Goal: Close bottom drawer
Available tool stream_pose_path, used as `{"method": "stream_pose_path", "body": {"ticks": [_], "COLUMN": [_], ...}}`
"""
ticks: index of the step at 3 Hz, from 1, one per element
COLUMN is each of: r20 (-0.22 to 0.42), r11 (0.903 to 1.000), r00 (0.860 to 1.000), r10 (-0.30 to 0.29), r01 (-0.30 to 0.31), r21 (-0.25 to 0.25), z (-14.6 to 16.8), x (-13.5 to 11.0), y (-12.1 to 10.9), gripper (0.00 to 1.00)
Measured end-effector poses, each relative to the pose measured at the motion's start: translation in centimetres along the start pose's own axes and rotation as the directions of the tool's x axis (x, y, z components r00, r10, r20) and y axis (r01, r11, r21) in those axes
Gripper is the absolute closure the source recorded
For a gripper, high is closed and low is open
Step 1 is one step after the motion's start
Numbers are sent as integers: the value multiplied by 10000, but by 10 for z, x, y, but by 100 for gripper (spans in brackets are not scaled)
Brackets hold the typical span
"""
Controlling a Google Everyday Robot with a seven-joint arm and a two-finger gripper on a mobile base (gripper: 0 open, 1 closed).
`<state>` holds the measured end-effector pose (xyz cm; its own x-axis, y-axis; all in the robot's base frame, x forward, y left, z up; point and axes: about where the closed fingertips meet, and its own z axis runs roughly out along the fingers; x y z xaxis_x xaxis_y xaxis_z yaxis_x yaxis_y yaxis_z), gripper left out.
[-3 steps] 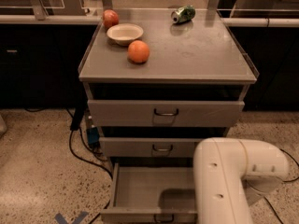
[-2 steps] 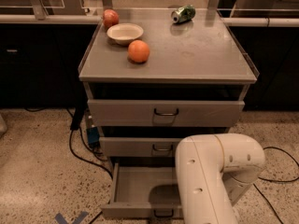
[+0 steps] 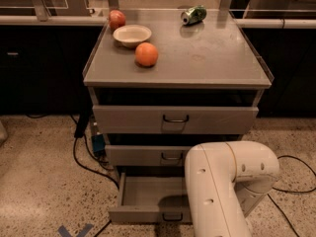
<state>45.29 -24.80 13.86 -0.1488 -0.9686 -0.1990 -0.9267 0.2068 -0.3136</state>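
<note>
The bottom drawer [image 3: 148, 196] is the lowest of the grey cabinet's three and stands pulled out. Its plain grey tray is open to view. Its front carries a small dark loop handle [image 3: 172, 217] near the frame's lower edge. My white arm [image 3: 222, 191] fills the lower right and covers the right part of that drawer. The gripper is out of view, below or behind the arm's white link.
The top drawer [image 3: 175, 118] and the middle drawer [image 3: 148, 155] stand slightly out. On the cabinet top [image 3: 212, 58] are an orange [image 3: 146, 54], a white bowl [image 3: 132, 34], an apple [image 3: 117, 19] and a lying green can [image 3: 193, 15]. Cables [image 3: 81, 152] run on the floor.
My arm has swung left across the bottom drawer's right side. The drawer's front now sits a little closer to the cabinet.
</note>
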Motion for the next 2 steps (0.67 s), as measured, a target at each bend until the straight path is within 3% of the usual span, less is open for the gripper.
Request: {"method": "stream_pose_path", "body": {"ticks": [2], "r20": [696], "r11": [10000], "r00": [9975], "r10": [74], "r01": [-78], "r21": [59], "z": [-2], "x": [0], "y": [0], "gripper": [100]}}
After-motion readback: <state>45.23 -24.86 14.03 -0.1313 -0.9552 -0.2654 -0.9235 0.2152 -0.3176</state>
